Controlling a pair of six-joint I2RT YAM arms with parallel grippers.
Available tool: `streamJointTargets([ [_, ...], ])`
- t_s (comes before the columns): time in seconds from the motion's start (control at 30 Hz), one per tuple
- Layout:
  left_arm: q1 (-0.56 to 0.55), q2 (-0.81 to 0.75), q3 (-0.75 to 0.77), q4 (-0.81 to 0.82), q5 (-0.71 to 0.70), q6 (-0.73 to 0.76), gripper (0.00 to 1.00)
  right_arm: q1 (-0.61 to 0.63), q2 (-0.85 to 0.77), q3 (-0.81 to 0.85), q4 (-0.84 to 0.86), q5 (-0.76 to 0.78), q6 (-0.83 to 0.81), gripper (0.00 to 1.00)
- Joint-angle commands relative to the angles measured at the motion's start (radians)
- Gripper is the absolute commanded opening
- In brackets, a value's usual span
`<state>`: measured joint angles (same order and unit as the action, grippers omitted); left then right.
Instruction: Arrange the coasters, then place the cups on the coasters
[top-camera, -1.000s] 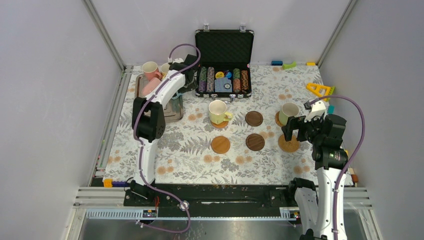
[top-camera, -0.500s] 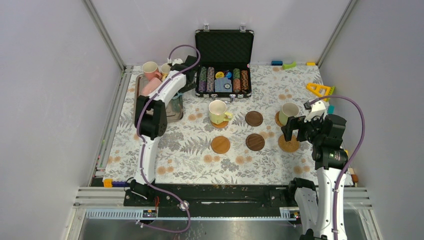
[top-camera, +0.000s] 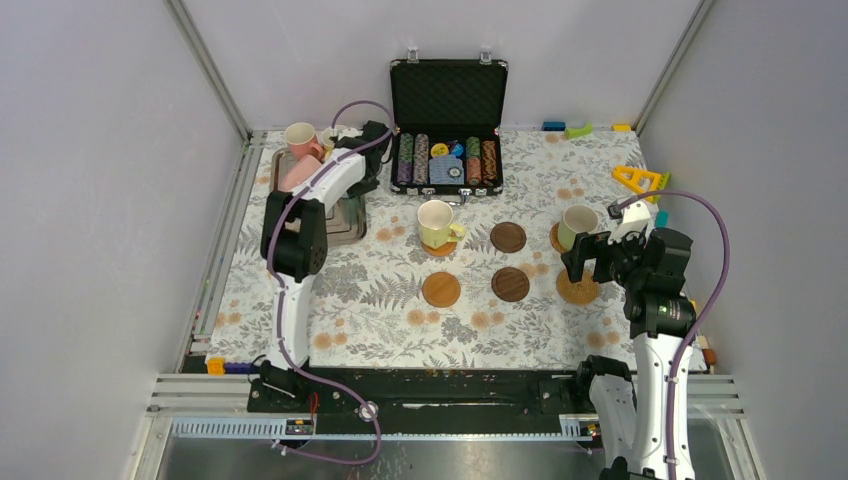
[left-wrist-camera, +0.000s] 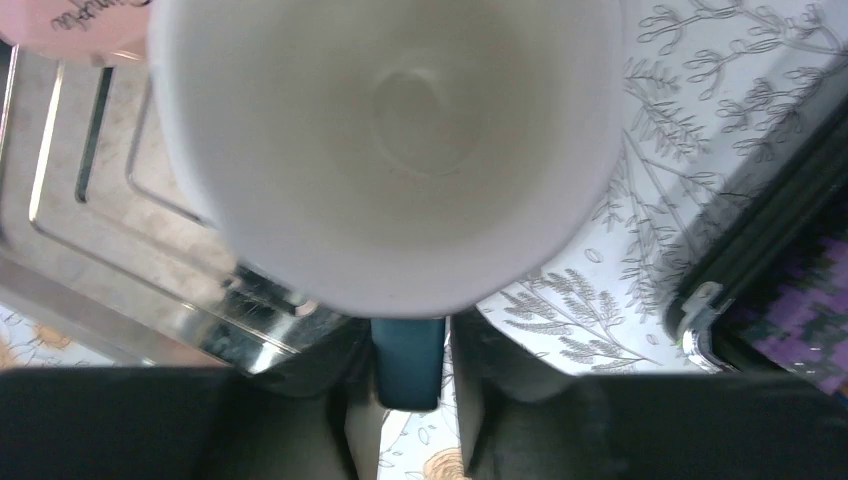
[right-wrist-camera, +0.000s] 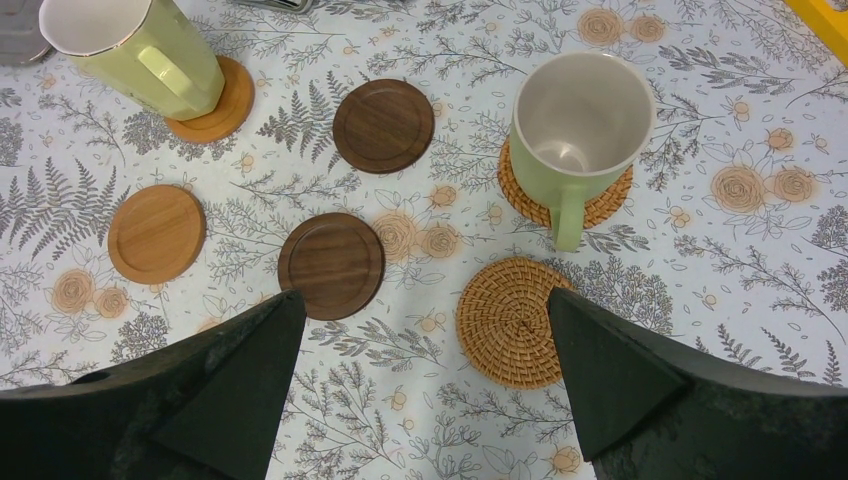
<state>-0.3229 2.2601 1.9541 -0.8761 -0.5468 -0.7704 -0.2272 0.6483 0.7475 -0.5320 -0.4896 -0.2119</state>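
A pale cup (left-wrist-camera: 400, 150) fills the left wrist view, standing on the silver tray (left-wrist-camera: 120, 260). Its dark blue-green handle (left-wrist-camera: 406, 360) lies between the fingers of my left gripper (left-wrist-camera: 410, 335), which have closed in on it. From above, that gripper (top-camera: 343, 137) is at the back left, beside two pink cups (top-camera: 300, 138). My right gripper (right-wrist-camera: 422, 300) hangs open over a bare woven coaster (right-wrist-camera: 510, 322). A yellow cup (right-wrist-camera: 140, 45) stands on a tan coaster (right-wrist-camera: 215, 115) and a green cup (right-wrist-camera: 580, 120) on a woven one (right-wrist-camera: 605, 205). Two dark brown coasters (right-wrist-camera: 383, 125) (right-wrist-camera: 331, 265) and a tan one (right-wrist-camera: 156, 233) lie bare.
An open black case of poker chips (top-camera: 447, 130) stands at the back centre, just right of my left gripper. A yellow triangular piece (top-camera: 637, 180) and small coloured blocks (top-camera: 578, 129) lie at the back right.
My left gripper has narrowed its jaws around the pale cup's handle and shifted slightly left. The right arm has not moved.
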Motion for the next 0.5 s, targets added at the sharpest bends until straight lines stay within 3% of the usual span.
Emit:
streamJointTargets([
  [0.0, 0.013, -0.122, -0.076, 0.06, 0.008, 0.061, 0.19, -0.001, -0.001, 0.0, 0.026, -0.023, 0.012, 1.0],
  [0.07, 0.018, -0.128, -0.095, 0.06, 0.011, 0.08, 0.01, -0.001, -0.004, 0.0, 0.025, -0.024, 0.014, 1.0],
  [0.3, 0.027, -0.176, -0.195, 0.098, -0.03, 0.164, 0.0, -0.001, -0.008, -0.001, 0.027, -0.026, 0.018, 1.0],
  [0.47, 0.027, -0.334, -0.324, 0.25, -0.032, 0.301, 0.0, -0.001, 0.0, -0.001, 0.026, -0.025, 0.016, 1.0],
])
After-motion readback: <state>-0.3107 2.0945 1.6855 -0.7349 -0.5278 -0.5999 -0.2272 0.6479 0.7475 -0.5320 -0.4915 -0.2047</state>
